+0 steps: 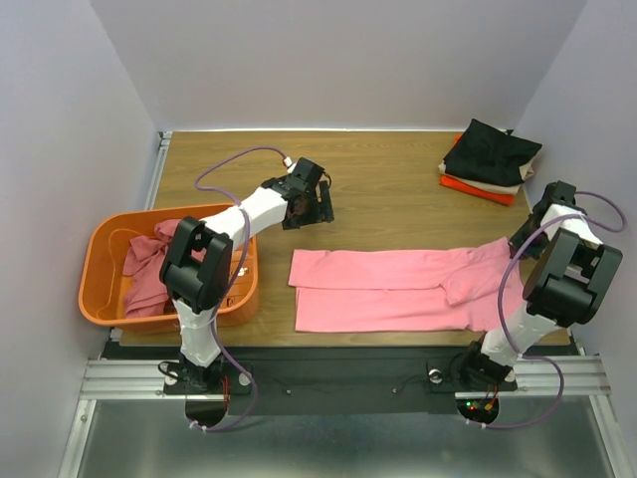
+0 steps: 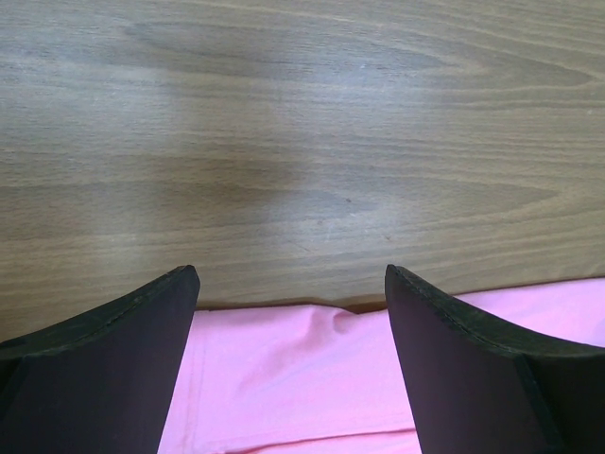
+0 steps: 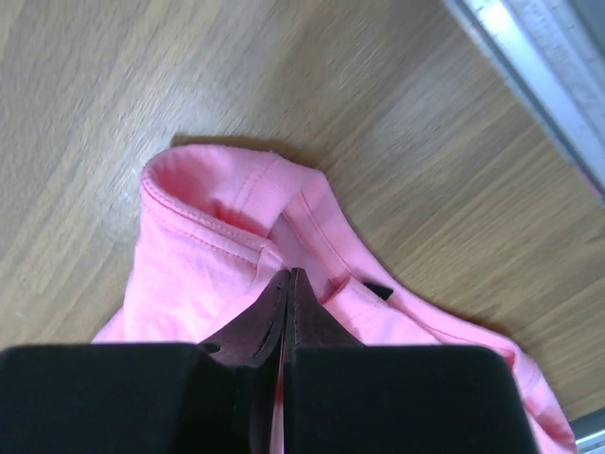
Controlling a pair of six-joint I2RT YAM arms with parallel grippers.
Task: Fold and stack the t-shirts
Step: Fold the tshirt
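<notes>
Right gripper point(image 3: 287, 284): jaws pinched together on collar end of light pink t-shirt point(image 1: 398, 289).
Left gripper point(image 2: 289, 284): jaws apart, above that shirt's edge on wooden table point(image 2: 302, 142).

In the overhead view the right arm point(image 1: 557, 279) covers the right end of the light pink t-shirt point(image 1: 388, 289), and the right tool point(image 3: 288, 276) can be made out there. Up close, that tool's body blocks the cloth behind its pinched tips. The left arm point(image 1: 204, 269) hides part of the darker rose t-shirt point(image 1: 144, 264). Beneath the black t-shirt point(image 1: 493, 149), the beige t-shirt point(image 1: 503, 187) and red-orange t-shirt point(image 1: 463, 186) show only edges.
</notes>
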